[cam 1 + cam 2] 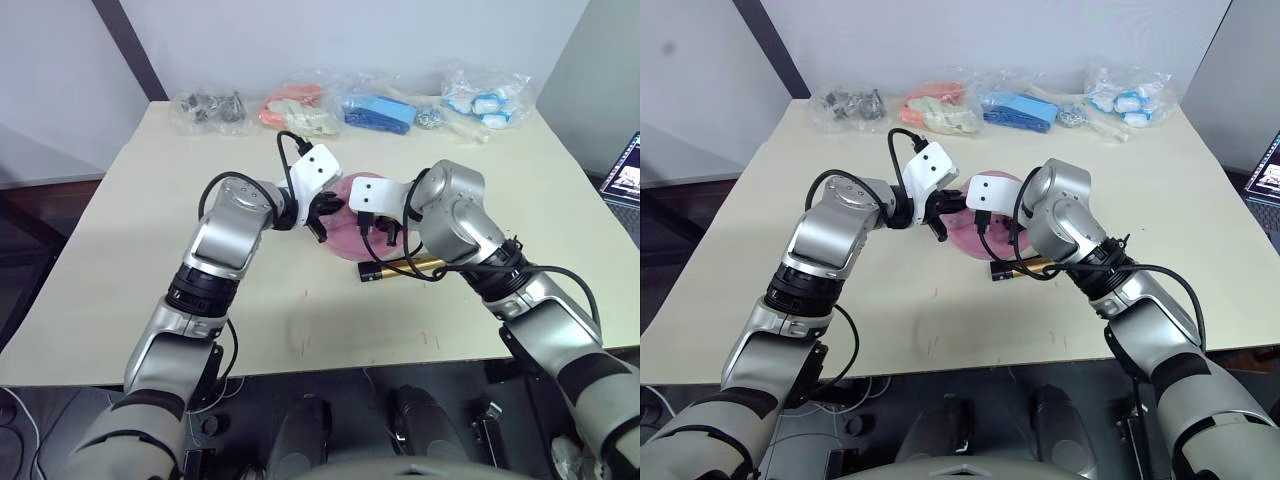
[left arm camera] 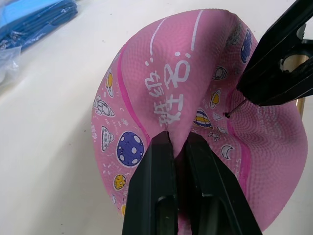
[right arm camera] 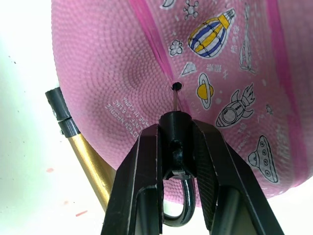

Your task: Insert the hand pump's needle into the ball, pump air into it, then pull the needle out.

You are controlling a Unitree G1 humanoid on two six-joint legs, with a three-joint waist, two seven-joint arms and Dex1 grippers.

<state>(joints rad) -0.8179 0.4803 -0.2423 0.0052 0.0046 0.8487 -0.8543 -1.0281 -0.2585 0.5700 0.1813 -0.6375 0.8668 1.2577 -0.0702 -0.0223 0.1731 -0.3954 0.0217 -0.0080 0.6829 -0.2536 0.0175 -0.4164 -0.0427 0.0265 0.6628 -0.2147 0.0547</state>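
Pink rubber, slack and folded: the ball (image 2: 161, 98) lies mid-bench (image 1: 120, 260), beside the gold hand pump (image 3: 90, 164). The left pincer (image 2: 180, 147) is clamped on a pinched fold of its skin. The right pincer (image 3: 177, 132) grips the black fitting, with the needle (image 3: 175, 98) tip at the valve dot (image 3: 176, 86); how deep it sits cannot be judged, probably only just entered. Risks: an off-axis push could bend the needle or skid it across the skin; the soft wall may cave in; the fold may slip free and let the ball roll.
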